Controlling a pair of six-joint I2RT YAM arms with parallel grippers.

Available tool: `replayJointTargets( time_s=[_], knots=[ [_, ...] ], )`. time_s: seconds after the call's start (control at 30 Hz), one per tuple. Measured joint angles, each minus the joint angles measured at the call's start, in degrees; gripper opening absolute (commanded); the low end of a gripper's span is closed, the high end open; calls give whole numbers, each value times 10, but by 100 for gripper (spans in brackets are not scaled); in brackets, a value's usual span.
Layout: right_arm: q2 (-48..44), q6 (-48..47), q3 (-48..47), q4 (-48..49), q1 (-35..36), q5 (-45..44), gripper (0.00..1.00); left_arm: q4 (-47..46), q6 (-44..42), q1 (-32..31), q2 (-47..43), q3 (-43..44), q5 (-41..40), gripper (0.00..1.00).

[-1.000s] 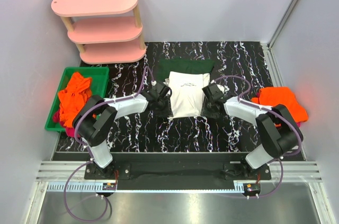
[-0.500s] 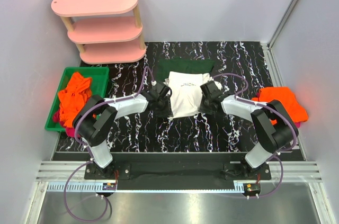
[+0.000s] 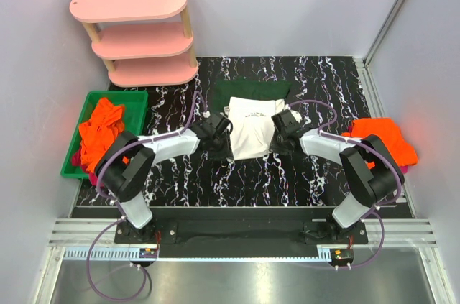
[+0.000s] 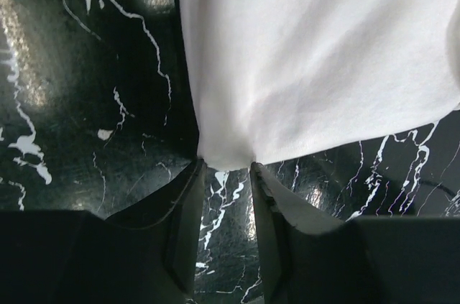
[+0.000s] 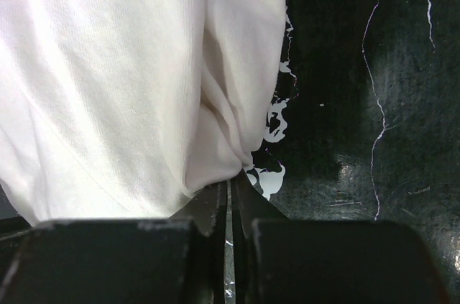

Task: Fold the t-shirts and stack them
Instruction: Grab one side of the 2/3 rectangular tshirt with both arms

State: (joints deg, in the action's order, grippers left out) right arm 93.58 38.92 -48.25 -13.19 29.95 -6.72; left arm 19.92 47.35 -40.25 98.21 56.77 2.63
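Folding the white t-shirt (image 3: 253, 128) looks like the job in hand right now. It lies in the middle of the black counter (image 3: 187, 174), between the two arms. A separate dark green cloth sticks out at the far side. The shirt is already a narrow block, so I think its sides are folded in, but it is not a small neat square yet.

The right end effector (image 5: 230, 189) is at the right edge of the shirt. Its jaws are squeezed almost flat together, and a little fold of white cloth is pinched at their tips. So it has hold of the shirt.

The left end effector (image 4: 226, 174) is at the near left corner of the shirt. Its jaws are partly apart, and the counter shows in the gap. The shirt's corner sits right at the tips. I cannot tell if the jaws are pressing on it or only touching it.

A lot of the task is left. Some orange t-shirts (image 3: 100, 131) lie crumpled in the green bin (image 3: 140, 95) on the left. Another orange pile (image 3: 381, 139) lies on the counter on the right, with a bit of pink under it. I cannot tell if that pile is folded. No neat stack shows anywhere, and the pink shelf (image 3: 136, 31) at the back has no shirts on it.
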Motion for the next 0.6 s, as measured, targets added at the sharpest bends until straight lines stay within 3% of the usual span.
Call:
replayJointTargets(
  time_s=[0.6],
  knots=[
    [-1,-1,1,0,0,1,0,27,23,-13,22,24,-43,36]
  ],
)
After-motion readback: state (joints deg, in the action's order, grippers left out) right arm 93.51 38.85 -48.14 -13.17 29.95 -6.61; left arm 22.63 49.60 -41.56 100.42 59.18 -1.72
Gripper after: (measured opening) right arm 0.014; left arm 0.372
